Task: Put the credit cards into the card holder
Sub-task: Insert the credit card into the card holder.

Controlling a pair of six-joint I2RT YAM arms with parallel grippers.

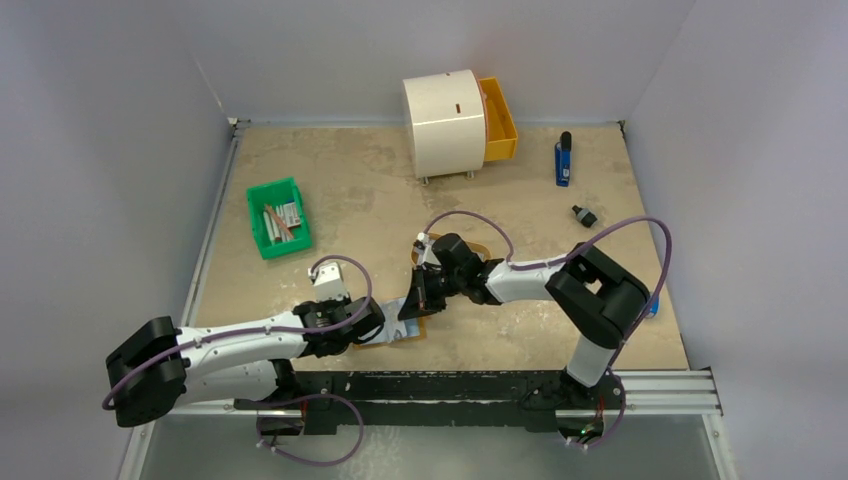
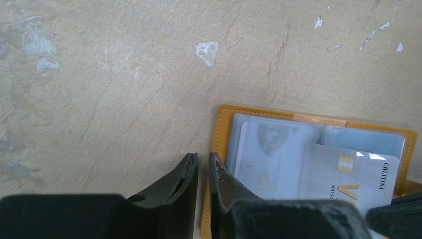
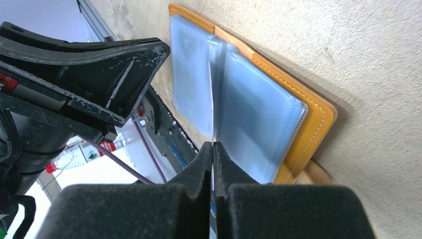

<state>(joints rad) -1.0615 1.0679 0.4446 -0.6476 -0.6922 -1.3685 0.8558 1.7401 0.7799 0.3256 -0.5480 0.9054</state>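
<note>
One credit card (image 2: pixel 348 177) is pinched in the right gripper (image 3: pixel 213 149), whose fingers are closed flat on its near edge. From the right wrist we see it only as a thin pale line running straight out from the fingertips. Its far edge meets the fold of the open card holder (image 3: pixel 318 117), between the two clear plastic pages. From the left wrist its printed face with the gold chip hangs over the right-hand page, a bit skewed to the holder's border. We cannot tell whether the edge is inside a pocket. A second card (image 2: pixel 268 159) shows inside the left-hand pocket. The holder lies open, pockets up, on the table (image 2: pixel 124 89) near the front edge between the arms, with its long axis roughly left-right. The held card runs crosswise to that. The left gripper (image 2: pixel 203 164) is at the holder's left short end, its fingers only a narrow slit apart, with one tip over the orange border. We cannot tell if it clamps the border. Farther back are a green bin (image 1: pixel 278 217) and a white cabinet (image 1: pixel 445 125).
</note>
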